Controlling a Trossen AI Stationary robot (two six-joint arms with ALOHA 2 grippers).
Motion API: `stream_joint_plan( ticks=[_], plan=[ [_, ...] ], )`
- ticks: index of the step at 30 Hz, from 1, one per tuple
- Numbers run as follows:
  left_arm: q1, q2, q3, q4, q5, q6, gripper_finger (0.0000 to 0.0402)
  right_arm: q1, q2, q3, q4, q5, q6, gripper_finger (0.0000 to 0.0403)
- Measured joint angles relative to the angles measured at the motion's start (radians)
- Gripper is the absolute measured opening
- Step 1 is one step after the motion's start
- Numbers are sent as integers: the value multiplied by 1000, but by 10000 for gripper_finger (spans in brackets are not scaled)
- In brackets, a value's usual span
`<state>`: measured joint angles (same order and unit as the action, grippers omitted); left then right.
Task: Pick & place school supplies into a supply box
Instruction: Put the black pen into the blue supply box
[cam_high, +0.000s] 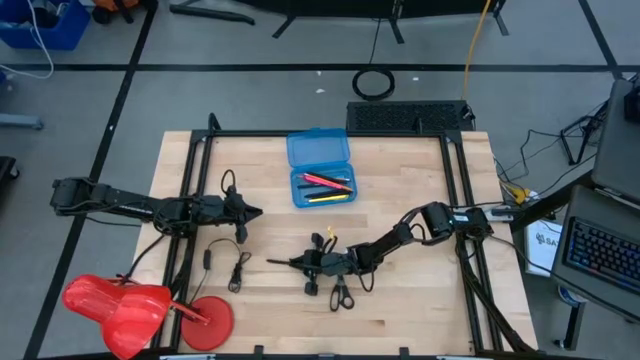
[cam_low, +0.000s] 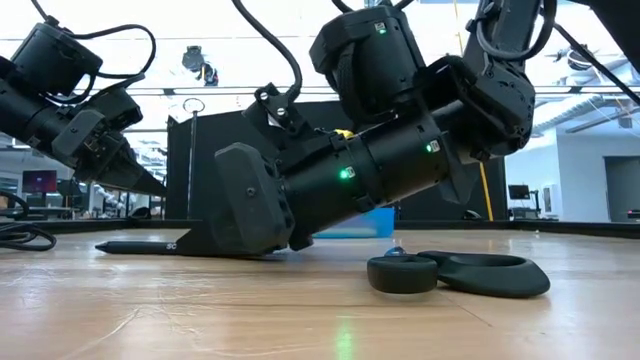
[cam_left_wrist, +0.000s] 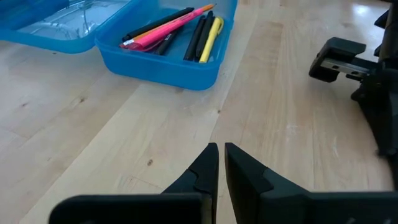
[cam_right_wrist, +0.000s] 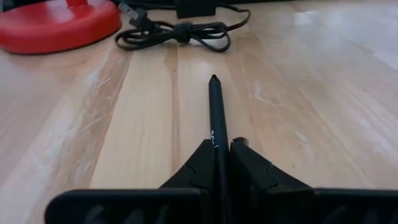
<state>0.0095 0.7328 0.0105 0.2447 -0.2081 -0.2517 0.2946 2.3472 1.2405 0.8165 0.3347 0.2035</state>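
The bright blue supply box (cam_high: 296, 187) lies open near the table's far edge, its lid (cam_high: 318, 148) folded back. Pink, orange, yellow and black pens (cam_left_wrist: 168, 31) lie inside it. My right gripper (cam_right_wrist: 221, 148) is low over the table's near middle, shut on a black pen (cam_high: 283, 262). Small scissors with black handles (cam_high: 340, 296) lie flat just near-side of it, also in the low view (cam_low: 460, 272). My left gripper (cam_left_wrist: 221, 163) hovers at the table's left, shut and holding nothing, pointing toward the box (cam_left_wrist: 168, 71). My right gripper pinches the black pen between its two fingers (cam_right_wrist: 202, 158) at the pen's rear part (cam_right_wrist: 218, 138). The fingers come level from the table's right and lie along the pen. The pen sticks out level toward the left, tip (cam_right_wrist: 213, 78) free. It rests on the table.
A coiled thin black cable with a plug (cam_high: 235, 268) lies left of the pen, also in the right wrist view (cam_right_wrist: 174, 30). A red plastic object (cam_high: 130, 305) sits at the near left corner. Bare wood lies between the right gripper and the box.
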Motion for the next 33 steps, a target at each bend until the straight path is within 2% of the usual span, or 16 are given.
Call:
stream_joint_plan(
  ticks=[23, 33],
  plan=[
    [0, 0, 0, 2, 0, -22, 31, 5, -62, 0, -7, 65, -109, 21],
    [0, 0, 0, 9, 0, -24, 31, 4, -215, 0, -232, 258, -221, 21]
  ],
)
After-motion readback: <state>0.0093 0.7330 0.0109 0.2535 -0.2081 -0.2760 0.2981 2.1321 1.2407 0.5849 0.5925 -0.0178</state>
